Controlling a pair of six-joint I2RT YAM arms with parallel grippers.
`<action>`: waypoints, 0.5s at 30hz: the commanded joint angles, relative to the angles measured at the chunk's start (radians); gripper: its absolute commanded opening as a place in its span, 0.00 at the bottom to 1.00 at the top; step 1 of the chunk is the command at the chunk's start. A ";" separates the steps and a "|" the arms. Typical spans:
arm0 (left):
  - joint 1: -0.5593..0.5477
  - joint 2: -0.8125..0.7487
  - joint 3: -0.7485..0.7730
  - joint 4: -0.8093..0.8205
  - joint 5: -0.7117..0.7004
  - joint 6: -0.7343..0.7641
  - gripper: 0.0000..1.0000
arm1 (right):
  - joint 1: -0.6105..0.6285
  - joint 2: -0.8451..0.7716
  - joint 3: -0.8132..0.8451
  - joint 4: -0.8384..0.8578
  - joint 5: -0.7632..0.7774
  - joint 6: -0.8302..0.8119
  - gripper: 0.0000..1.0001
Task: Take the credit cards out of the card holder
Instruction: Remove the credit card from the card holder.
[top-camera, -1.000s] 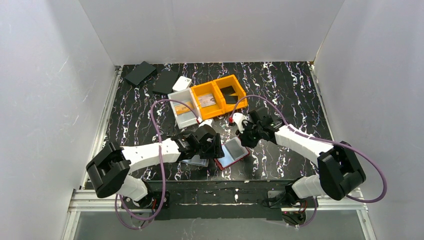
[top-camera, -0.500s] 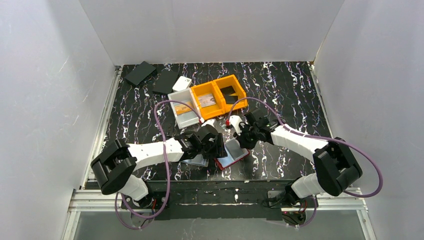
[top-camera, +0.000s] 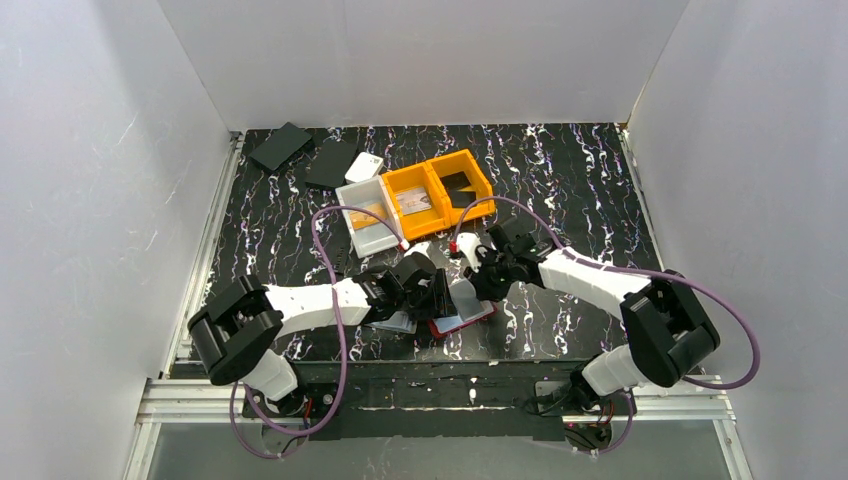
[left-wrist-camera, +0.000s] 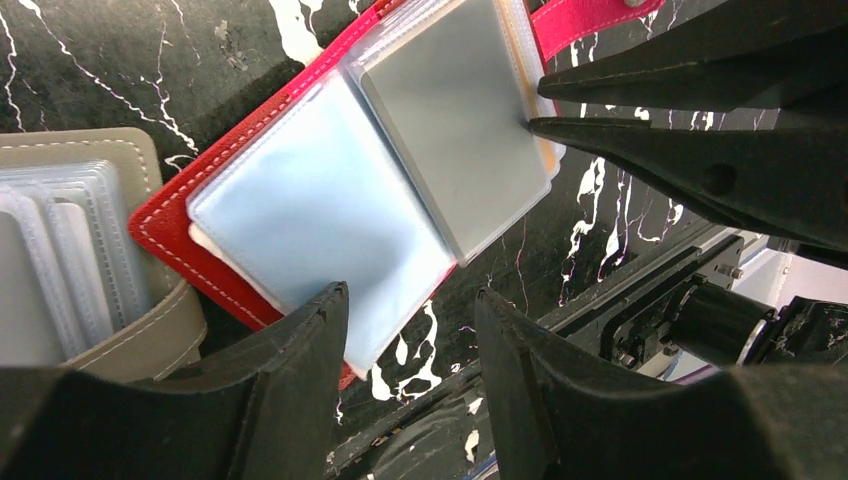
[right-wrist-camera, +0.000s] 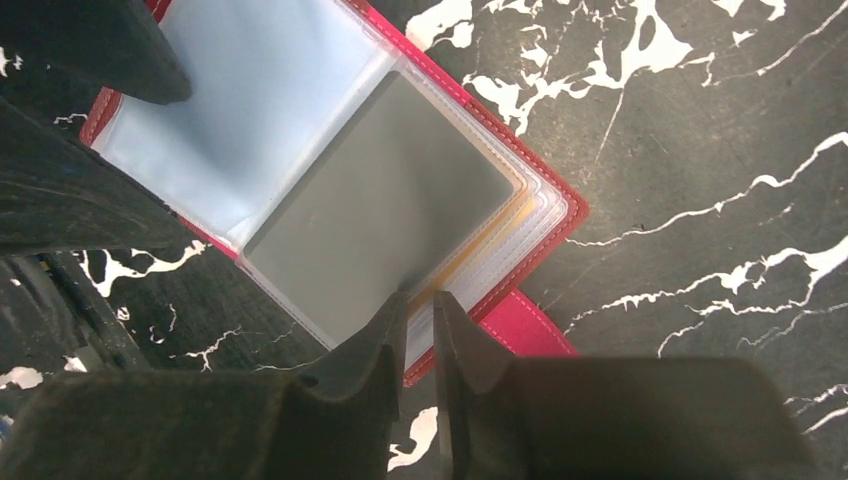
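- The red card holder (left-wrist-camera: 300, 210) lies open on the table (top-camera: 560, 180) near its front edge, between both hands.
- No card looks pulled yet: a grey card (right-wrist-camera: 380, 210) sits in its sleeve, with an orange edge behind it.
- The left hand (left-wrist-camera: 410, 300) stands with its jaws apart, straddling the holder's corner and clamping nothing.
- The right hand (right-wrist-camera: 420, 305) has its fingers narrowly apart at the sleeve edges. I cannot tell whether it is gripping anything.
- Compared with a second ago, the right hand has moved left onto the holder, and the grey page possibly sits higher.

Black marbled table (top-camera: 580, 170); red card holder (top-camera: 462, 320), beige holder (top-camera: 396, 323), orange bins (top-camera: 437, 190), white bin (top-camera: 365, 216)
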 joint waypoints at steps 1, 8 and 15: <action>0.004 -0.005 -0.011 0.011 -0.004 -0.003 0.48 | 0.006 0.039 0.030 -0.017 -0.098 0.015 0.27; 0.004 0.010 -0.010 0.023 0.034 0.001 0.48 | -0.029 0.064 0.045 -0.036 -0.193 0.039 0.36; 0.003 0.031 -0.002 0.027 0.037 0.017 0.49 | -0.077 0.094 0.058 -0.056 -0.323 0.066 0.41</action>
